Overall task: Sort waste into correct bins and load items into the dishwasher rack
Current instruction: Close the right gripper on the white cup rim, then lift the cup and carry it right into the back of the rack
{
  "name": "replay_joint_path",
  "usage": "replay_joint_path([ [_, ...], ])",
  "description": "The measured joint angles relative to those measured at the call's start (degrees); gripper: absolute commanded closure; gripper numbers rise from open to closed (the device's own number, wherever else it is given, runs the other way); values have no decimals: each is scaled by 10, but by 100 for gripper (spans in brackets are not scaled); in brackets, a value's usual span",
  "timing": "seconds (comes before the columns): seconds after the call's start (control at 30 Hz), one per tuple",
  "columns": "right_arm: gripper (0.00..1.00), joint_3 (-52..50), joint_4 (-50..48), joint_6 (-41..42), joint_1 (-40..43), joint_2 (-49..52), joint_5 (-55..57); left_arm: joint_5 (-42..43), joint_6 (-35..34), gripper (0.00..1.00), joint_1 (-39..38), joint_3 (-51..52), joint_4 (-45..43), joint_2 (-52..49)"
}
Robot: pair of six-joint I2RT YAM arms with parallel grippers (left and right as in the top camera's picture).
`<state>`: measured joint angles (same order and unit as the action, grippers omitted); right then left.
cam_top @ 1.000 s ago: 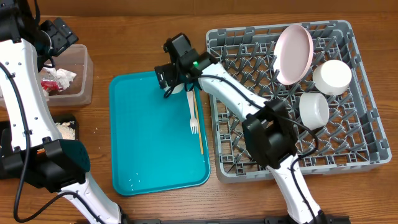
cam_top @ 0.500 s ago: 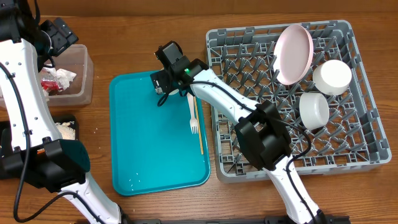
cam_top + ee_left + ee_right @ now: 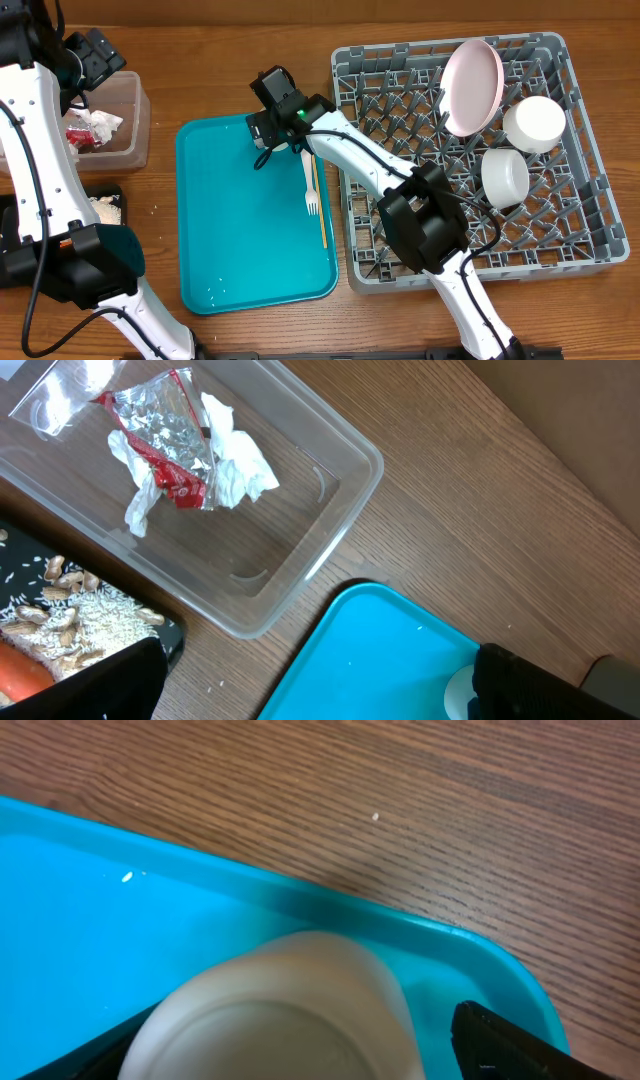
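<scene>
A: Cup first. Where is it?
B: The small white round cup (image 3: 280,1010) sits in the far corner of the flat teal plastic tray (image 3: 250,250), close to the rim.
A: And the right claw?
B: The right claw (image 3: 290,1045) is down over the cup with a finger on each side. Its jaws are parted. A strip of teal shows between the cup and one finger, so it is not clamped.
A: What else is on the tray?
B: A white plastic fork (image 3: 309,185) and a thin wooden stick (image 3: 318,205) lie side by side near the right edge, tines toward the near end.
A: Rack?
B: The large square grey lattice rack (image 3: 400,48) is right of the tray on the wooden desk (image 3: 240,60). A pale pink round plate (image 3: 472,85) stands tilted among the pegs at the far side. There are two small white round bowls: one bowl (image 3: 534,122) by the right wall, the other bowl (image 3: 503,175) nearer the middle.
A: Bins?
B: The clear plastic rectangular tub (image 3: 330,530) holds a crinkled red-and-silver wrapper (image 3: 165,445) touching a crumpled white napkin (image 3: 235,460). Just beside it, the shallow black tray (image 3: 165,638) holds beige nut and grain scraps (image 3: 70,610) and a small orange carrot (image 3: 20,675).
A: Left claw?
B: The left claw (image 3: 320,685) hangs over the gap between the tub and the teal tray, jaws wide apart and holding nothing.
</scene>
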<state>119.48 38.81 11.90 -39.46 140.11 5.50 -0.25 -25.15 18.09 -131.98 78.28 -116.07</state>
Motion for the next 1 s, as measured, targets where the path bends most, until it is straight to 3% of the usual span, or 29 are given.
replay_joint_path([
  [0.3,22,0,-2,0,0,0,-2,0,0,0,0,0,0,0],
  [0.73,30,0,-3,0,0,0,-1,0,0,0,0,0,0,0],
  [1.0,49,0,-3,0,0,-1,-1,0,0,0,0,0,0,0],
])
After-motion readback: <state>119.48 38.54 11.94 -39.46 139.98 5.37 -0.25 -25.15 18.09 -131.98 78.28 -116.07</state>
